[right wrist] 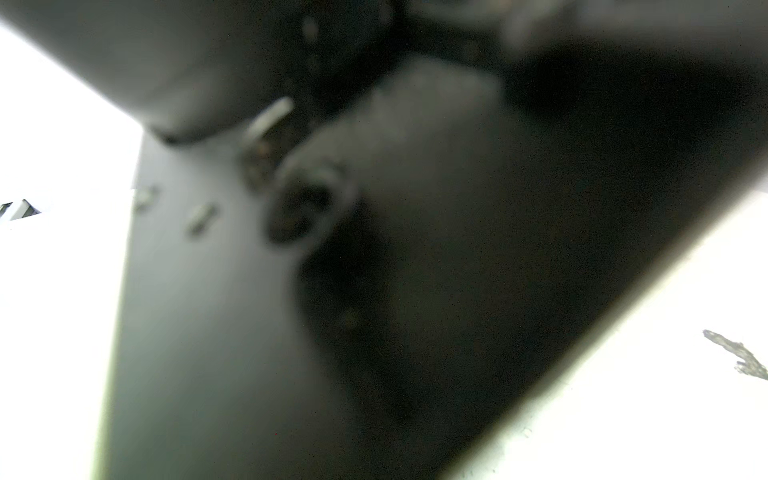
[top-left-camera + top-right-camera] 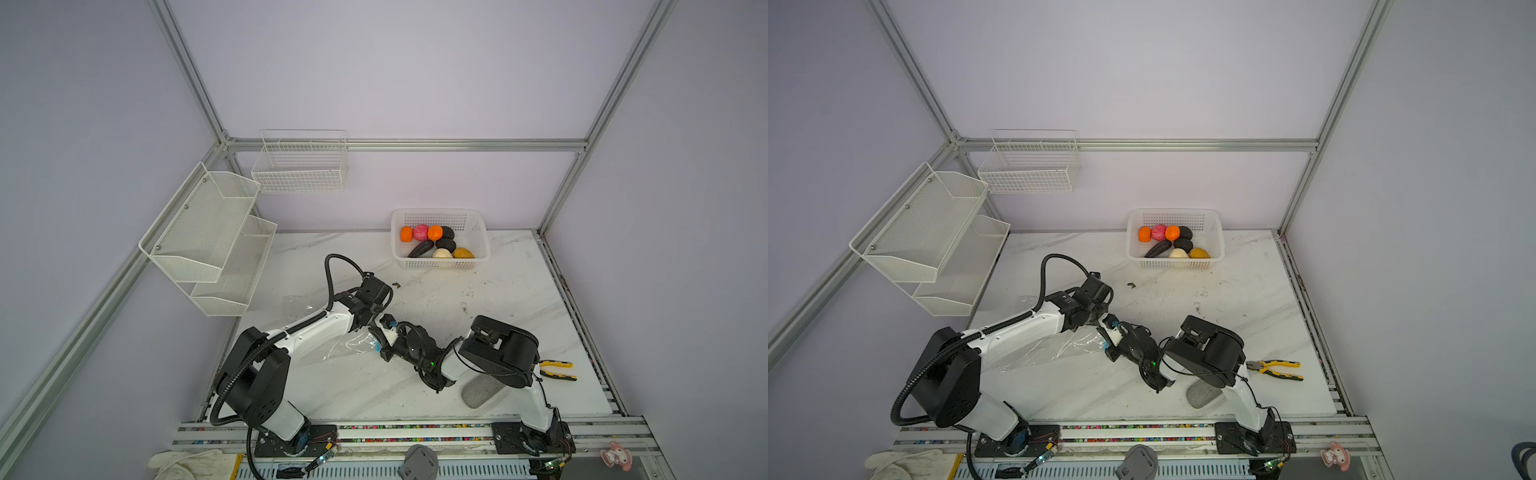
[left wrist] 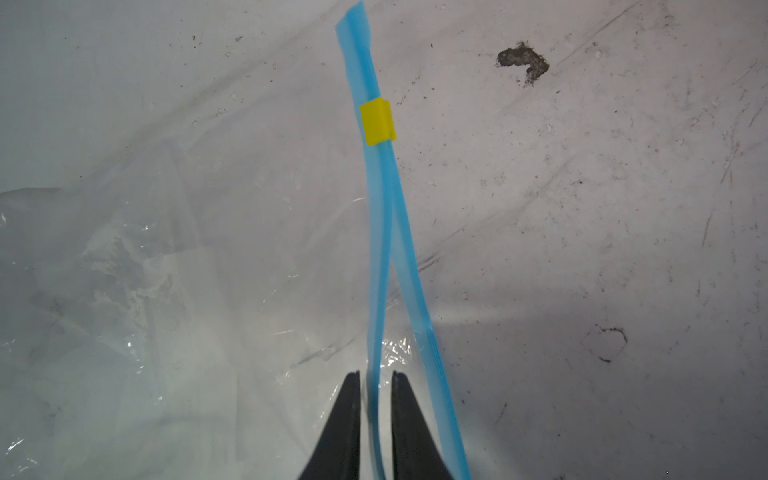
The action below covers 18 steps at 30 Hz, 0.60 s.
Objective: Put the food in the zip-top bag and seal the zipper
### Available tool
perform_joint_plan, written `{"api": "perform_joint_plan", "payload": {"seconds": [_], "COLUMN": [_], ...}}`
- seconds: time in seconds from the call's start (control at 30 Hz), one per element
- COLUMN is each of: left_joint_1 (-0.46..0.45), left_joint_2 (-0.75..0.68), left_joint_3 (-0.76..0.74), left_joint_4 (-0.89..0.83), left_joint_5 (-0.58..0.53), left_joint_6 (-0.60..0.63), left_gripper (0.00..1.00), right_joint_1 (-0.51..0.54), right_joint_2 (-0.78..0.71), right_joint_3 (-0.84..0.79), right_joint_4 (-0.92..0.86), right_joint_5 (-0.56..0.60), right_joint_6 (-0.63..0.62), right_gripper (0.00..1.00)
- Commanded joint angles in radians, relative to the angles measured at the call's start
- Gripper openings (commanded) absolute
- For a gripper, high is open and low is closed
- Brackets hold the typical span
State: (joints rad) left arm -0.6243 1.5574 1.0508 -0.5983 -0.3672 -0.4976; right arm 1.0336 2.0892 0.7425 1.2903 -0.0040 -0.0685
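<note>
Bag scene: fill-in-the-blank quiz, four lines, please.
The food sits in the white ___.
The zipper carries a ___ tab.
Between the jaws of the left gripper runs one ___ strip.
Pliers lie on the ___.
Missing: basket, yellow, blue, table.

The marble table carries a white basket, the zip-top bag, a grey pad and pliers.
</note>
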Motion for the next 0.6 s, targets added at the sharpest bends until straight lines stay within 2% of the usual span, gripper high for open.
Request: {"api": "perform_joint_plan", "payload": {"seconds": [0.0,0.2,0.43,0.57], "left_joint_1": [-0.025,-0.026,-0.030,-0.029], "left_joint_2": [-0.042,-0.042,-0.056,-0.071], "left_joint_3": [0.080,0.081,0.095,0.087], "left_joint_4": [-0.004,-0.005,-0.021,-0.021], "left_joint_5": [0.019,0.020,0.012,0.002], "left_joint_6": [-0.024,-0.028,-0.052,-0.070], "left_gripper": [0.15,0.11,0.07,0.06], "right_joint_1": [0.006,0.006,0.006,0.006], "right_joint_2": [0.011,0.005,0.001,-0.071], "right_joint_3": [0.020,0.013,-0.006,-0.062], "right_joint_4": [0.003,0.010,0.032,0.039], "right_joint_5": [0.004,0.004,0.031,0.026], "right_joint_6": [0.008,0.018,0.067,0.124], "right_gripper": [0.00,0.00,0.13,0.20]}}
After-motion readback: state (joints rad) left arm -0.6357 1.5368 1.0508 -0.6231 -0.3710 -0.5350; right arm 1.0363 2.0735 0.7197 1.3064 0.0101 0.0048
